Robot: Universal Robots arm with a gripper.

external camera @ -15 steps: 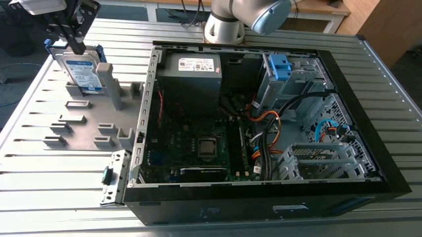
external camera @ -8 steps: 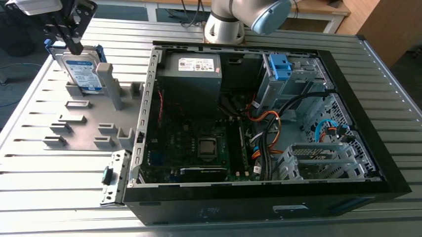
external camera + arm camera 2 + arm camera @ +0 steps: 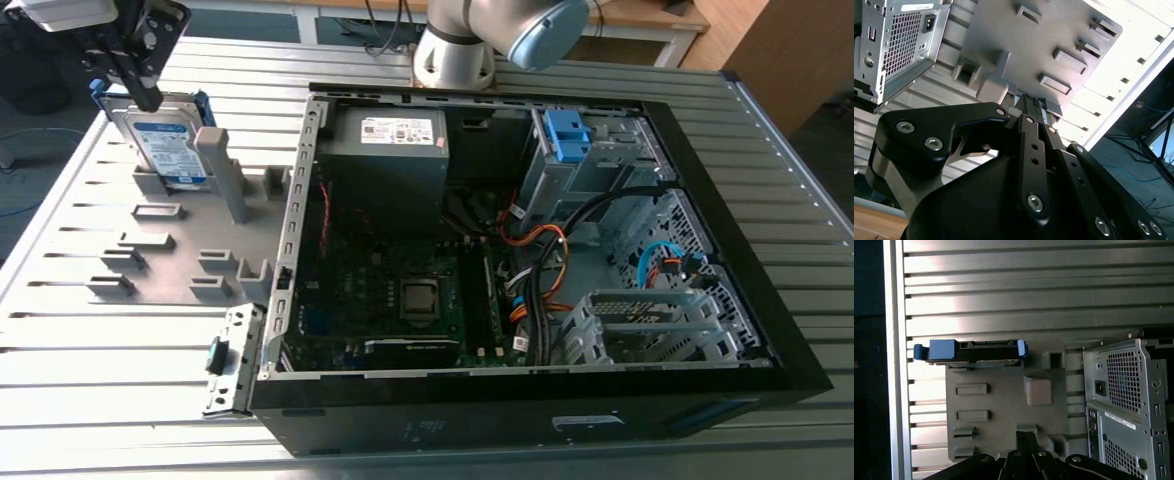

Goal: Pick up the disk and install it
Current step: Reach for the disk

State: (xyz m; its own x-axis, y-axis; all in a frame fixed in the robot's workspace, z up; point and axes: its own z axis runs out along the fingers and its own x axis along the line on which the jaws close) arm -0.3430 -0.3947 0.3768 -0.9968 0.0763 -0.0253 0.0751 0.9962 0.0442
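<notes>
The disk (image 3: 167,150) stands on edge in a slot at the far end of the grey fixture plate (image 3: 174,265), at the exterior view's left. Its white-and-blue label faces the camera, and a blue bracket runs round its edges. In the first wrist view the disk (image 3: 973,351) shows edge-on, with blue bracket ends at both sides. My gripper (image 3: 138,88) hangs above the fixture plate, on the near side of the disk. Its fingers (image 3: 1033,125) sit close together and hold nothing. In the first wrist view the gripper (image 3: 1025,437) lies over the fixture plate (image 3: 1004,405), apart from the disk.
An open black computer case (image 3: 801,330) lies at the exterior view's right. Inside are a grey power supply (image 3: 387,150), a drive cage with a light-blue clip (image 3: 566,135), and cables. A tall grey post (image 3: 220,170) stands beside the disk. The slatted metal table (image 3: 120,360) carries everything.
</notes>
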